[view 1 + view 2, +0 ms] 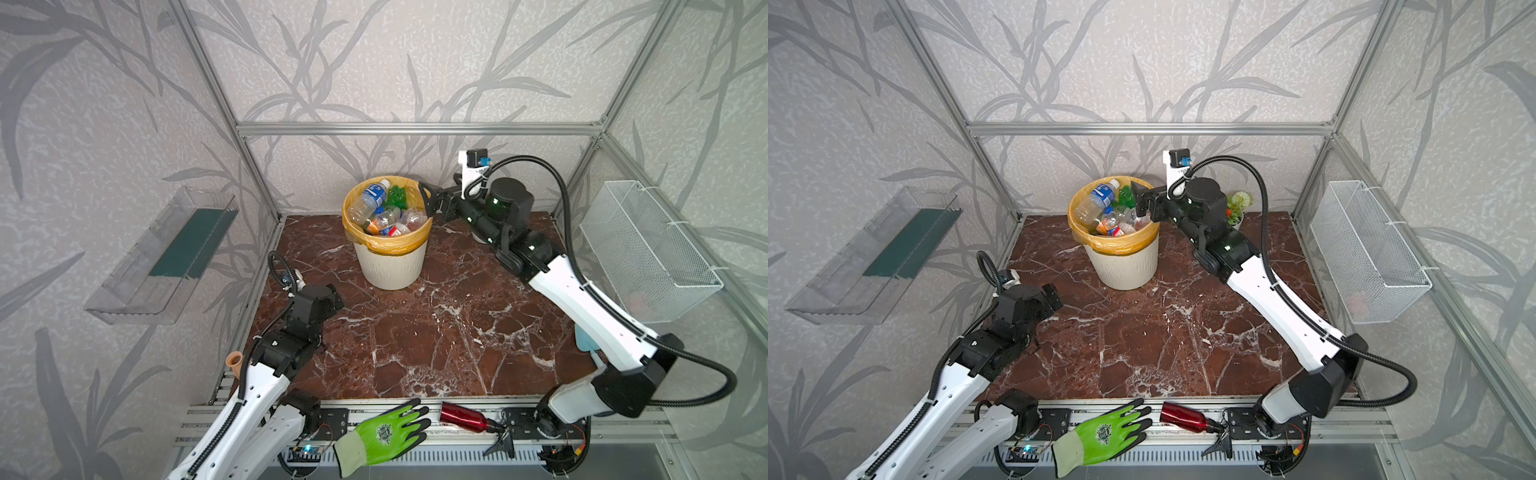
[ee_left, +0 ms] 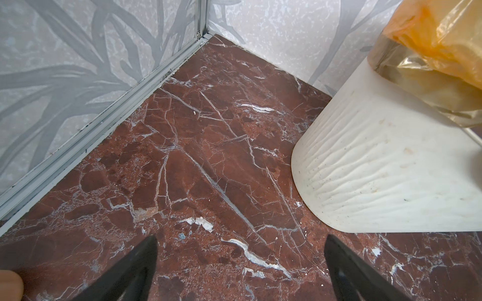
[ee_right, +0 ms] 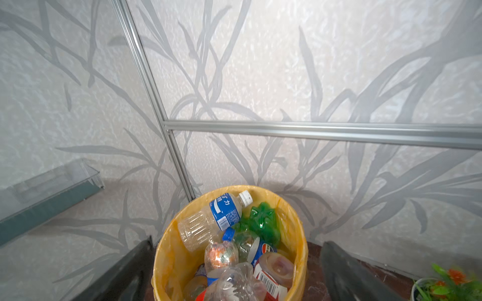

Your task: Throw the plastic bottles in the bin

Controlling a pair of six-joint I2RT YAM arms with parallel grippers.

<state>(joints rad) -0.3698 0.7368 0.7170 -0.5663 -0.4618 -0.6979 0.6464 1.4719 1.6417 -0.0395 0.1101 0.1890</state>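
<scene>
The bin (image 1: 390, 262) (image 1: 1128, 266), cream-white and ribbed with a yellow-orange liner, stands at the back of the marble floor. It holds several plastic bottles: a clear one with a blue label (image 1: 373, 195) (image 3: 216, 216), a green one (image 1: 397, 195) (image 3: 263, 221) and a clear crumpled one (image 3: 234, 284) on top of the pile. My right gripper (image 1: 427, 199) (image 1: 1140, 199) (image 3: 237, 241) hangs open and empty over the bin's right rim. My left gripper (image 1: 334, 297) (image 1: 1052, 296) (image 2: 241, 237) is open and empty, low over bare floor left of the bin (image 2: 391, 169).
A green glove (image 1: 386, 432) and a shiny red metal bottle (image 1: 463, 415) lie on the front rail. A white wire basket (image 1: 648, 253) hangs on the right wall, a clear shelf (image 1: 166, 257) on the left wall. A small flower pot (image 1: 1237, 210) (image 3: 443, 284) stands behind the right arm.
</scene>
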